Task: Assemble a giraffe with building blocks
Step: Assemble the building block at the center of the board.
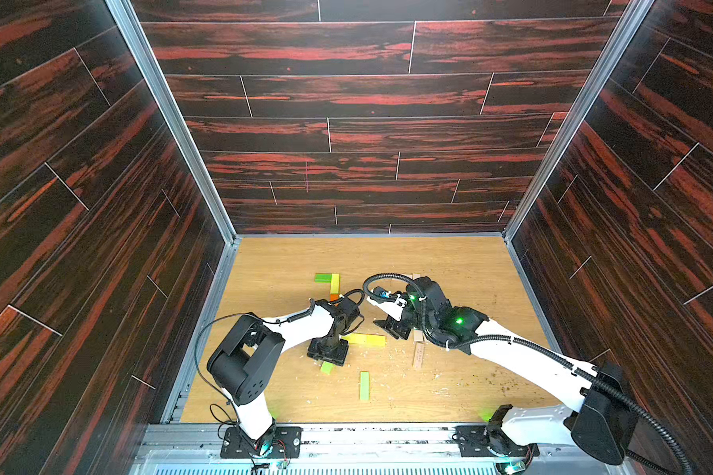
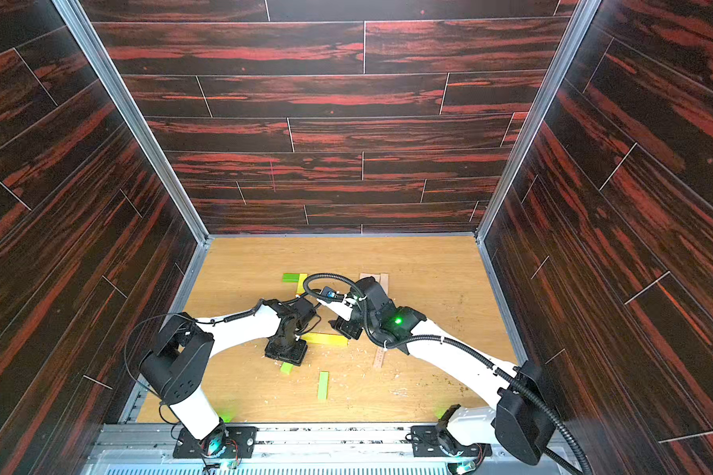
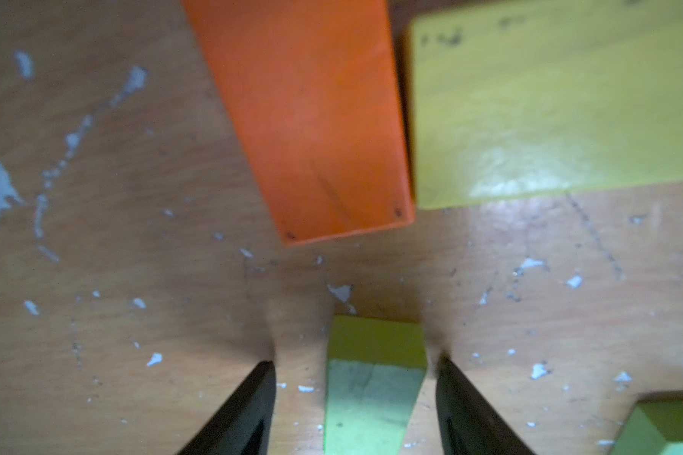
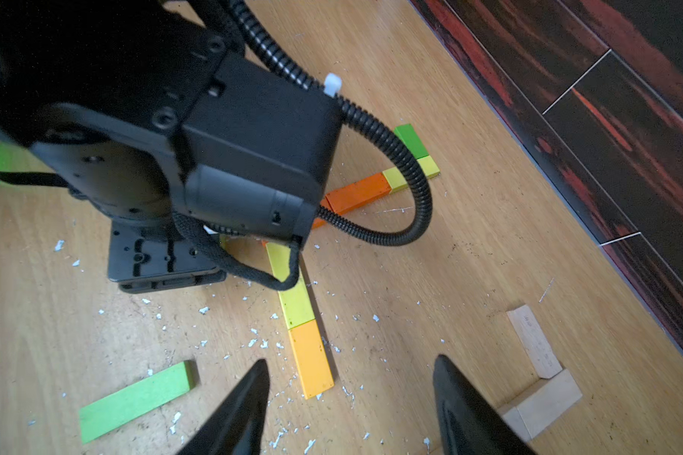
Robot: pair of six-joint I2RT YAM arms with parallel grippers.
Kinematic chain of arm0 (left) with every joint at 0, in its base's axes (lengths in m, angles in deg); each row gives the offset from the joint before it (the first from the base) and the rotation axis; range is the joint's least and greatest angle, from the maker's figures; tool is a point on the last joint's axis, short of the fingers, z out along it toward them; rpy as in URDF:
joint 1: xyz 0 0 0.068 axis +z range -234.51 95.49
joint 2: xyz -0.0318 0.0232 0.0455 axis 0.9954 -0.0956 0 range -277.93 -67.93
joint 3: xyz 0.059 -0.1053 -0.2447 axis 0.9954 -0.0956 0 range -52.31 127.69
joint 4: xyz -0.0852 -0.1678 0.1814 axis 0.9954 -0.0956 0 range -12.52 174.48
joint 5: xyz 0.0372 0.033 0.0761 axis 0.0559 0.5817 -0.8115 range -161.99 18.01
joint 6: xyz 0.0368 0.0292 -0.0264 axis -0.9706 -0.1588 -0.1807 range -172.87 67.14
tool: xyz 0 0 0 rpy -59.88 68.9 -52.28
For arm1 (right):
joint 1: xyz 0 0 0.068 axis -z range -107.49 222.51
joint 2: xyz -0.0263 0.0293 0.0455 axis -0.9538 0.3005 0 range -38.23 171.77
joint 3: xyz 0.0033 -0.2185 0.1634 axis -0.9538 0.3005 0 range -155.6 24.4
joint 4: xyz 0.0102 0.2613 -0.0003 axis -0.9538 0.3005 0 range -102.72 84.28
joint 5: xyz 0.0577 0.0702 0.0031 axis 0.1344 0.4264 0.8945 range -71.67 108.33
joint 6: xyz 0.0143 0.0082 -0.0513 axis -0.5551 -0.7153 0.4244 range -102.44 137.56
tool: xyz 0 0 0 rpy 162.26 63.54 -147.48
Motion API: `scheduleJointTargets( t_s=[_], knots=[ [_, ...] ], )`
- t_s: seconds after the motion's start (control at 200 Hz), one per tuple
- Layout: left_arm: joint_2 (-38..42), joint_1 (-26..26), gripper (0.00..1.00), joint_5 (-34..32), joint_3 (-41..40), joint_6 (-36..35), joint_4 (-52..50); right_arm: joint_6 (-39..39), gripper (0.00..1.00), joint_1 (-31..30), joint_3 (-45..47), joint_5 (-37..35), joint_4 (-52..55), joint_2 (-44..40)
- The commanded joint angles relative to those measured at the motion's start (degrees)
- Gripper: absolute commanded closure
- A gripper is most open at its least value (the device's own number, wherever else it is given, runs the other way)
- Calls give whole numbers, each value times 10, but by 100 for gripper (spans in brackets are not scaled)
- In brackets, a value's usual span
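1. Left gripper [image 3: 354, 360]: I see jaws parted, astride a green plank [image 3: 371, 398], unclamped;
2. Right gripper [image 4: 350, 358]: jaws wide apart, holding nothing;
3. Building blocks [image 1: 365, 340]: coloured ones central on the table [image 1: 449, 263]; pale ones [image 1: 418, 355] just to their right.

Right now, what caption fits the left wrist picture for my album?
Left claw open either side of a green block; an orange block and a yellow block lie side by side ahead.

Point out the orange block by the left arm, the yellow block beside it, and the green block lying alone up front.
orange block [image 3: 316, 118]: left wrist view, middle of top face.
yellow block [image 3: 549, 106]: left wrist view, middle of top face.
lone green block [image 1: 364, 385]: a top view, middle of top face.
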Motion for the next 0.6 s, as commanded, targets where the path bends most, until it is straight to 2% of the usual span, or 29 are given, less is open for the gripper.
scheduleJointTargets(
  t_s=[0.0,0.12,0.22,0.381,0.591],
  knots=[
    [23,0,38,8,-10,4,-16,3,33,2,-15,5,6,-3],
    [22,-1,55,16,-11,2,-18,1,33,2,-20,8,7,4],
    [23,-1,61,17,-9,0,-18,1,34,2,-22,9,7,5],
    [13,-1,67,6,6,-5,-19,1,34,2,-23,9,9,6],
    [-22,1,69,-4,31,-12,-16,1,34,2,-24,7,12,5]
  ],
)
